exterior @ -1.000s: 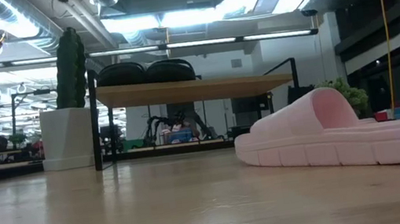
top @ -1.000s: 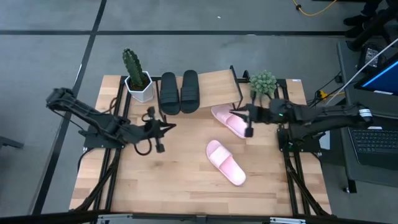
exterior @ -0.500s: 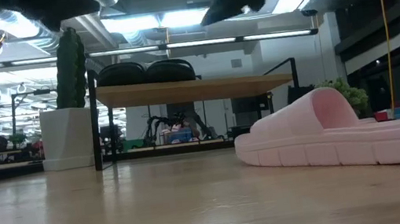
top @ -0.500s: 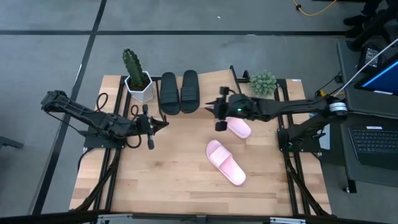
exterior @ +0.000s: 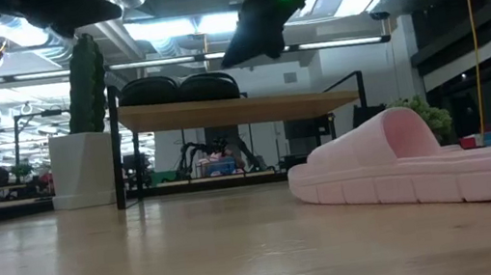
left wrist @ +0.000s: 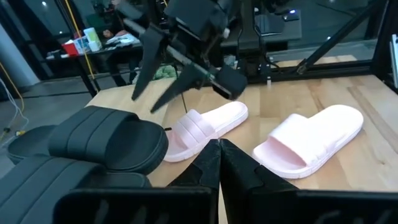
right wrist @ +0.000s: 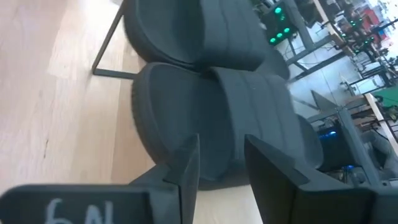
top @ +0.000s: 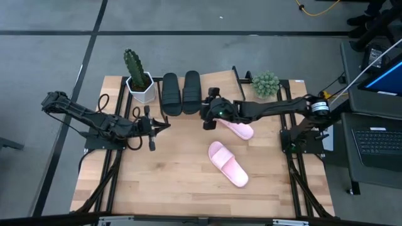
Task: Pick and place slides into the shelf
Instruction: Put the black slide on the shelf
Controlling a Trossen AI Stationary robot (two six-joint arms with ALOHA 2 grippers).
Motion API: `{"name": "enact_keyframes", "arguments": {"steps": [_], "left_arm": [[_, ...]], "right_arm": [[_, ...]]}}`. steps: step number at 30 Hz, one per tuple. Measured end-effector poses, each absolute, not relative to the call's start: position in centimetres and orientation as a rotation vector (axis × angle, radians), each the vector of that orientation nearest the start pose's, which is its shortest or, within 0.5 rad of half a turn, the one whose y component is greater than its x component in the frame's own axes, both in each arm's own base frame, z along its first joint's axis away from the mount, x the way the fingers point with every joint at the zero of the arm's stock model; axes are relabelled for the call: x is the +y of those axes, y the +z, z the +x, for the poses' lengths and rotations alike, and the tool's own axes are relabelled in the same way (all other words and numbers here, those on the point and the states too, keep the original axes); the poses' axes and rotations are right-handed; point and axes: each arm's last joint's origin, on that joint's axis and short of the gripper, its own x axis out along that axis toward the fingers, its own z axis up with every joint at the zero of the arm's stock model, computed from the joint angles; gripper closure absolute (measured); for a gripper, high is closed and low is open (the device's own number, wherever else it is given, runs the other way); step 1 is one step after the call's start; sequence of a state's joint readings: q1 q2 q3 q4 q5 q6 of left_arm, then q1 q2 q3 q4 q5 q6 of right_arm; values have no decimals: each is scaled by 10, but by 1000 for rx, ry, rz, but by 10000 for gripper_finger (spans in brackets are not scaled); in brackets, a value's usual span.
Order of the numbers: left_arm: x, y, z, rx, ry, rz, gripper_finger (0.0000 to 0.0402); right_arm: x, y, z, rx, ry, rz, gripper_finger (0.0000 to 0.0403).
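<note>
Two black slides (top: 170, 94) (top: 191, 92) lie side by side on the left part of the shelf (top: 221, 86), soles on its plank top. Two pink slides lie sole-down on the table. One (top: 239, 129) is just in front of the shelf. The other (top: 227, 163) is nearer the table's middle. My right gripper (top: 205, 119) hangs open above the table, at the near end of the right black slide (right wrist: 217, 106), touching nothing. My left gripper (top: 151, 130) hovers shut and empty left of the shelf.
A cactus in a white pot (top: 138, 78) stands left of the shelf. A round green plant (top: 266, 83) stands at the shelf's right end. Bare wooden tabletop (top: 157, 182) fills the near half, except where the nearer pink slide lies.
My right gripper has swept toward the table's left edge, passing over the far pink slide and dipping a little, and now sits by the black slides. My left gripper has drawn back a little toward the table's left edge, then kept still. No slide has moved.
</note>
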State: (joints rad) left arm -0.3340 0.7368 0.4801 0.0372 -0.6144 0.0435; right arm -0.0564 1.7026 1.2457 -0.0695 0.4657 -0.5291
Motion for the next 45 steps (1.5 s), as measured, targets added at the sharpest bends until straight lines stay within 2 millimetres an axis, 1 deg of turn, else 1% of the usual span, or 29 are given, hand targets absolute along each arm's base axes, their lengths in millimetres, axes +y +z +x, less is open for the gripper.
{"name": "enact_keyframes", "arguments": {"steps": [3,6,7,13,19,25,29,37,40,45], "left_arm": [[-39,257,162,205,274,160,401],[-39,257,162,206,274,162,401],[-39,257,162,206,274,163,401],[-39,257,162,208,273,165,401],[-39,257,162,208,273,166,401],[-39,256,162,208,273,166,402],[-39,256,162,208,274,166,402],[-39,256,162,209,274,166,402],[-39,256,162,209,274,167,402],[-39,256,162,212,272,184,402]], "right_arm": [[-37,258,385,646,-391,-612,274],[-43,256,388,647,-503,-629,274],[-45,255,389,649,-515,-629,274],[-49,248,391,664,-531,-606,274],[-49,245,393,656,-538,-583,274],[-52,245,392,660,-550,-578,274],[-53,246,391,673,-603,-592,274],[-53,246,391,675,-604,-597,275],[-53,246,391,675,-603,-598,287],[-53,246,391,682,-595,-618,333]]}}
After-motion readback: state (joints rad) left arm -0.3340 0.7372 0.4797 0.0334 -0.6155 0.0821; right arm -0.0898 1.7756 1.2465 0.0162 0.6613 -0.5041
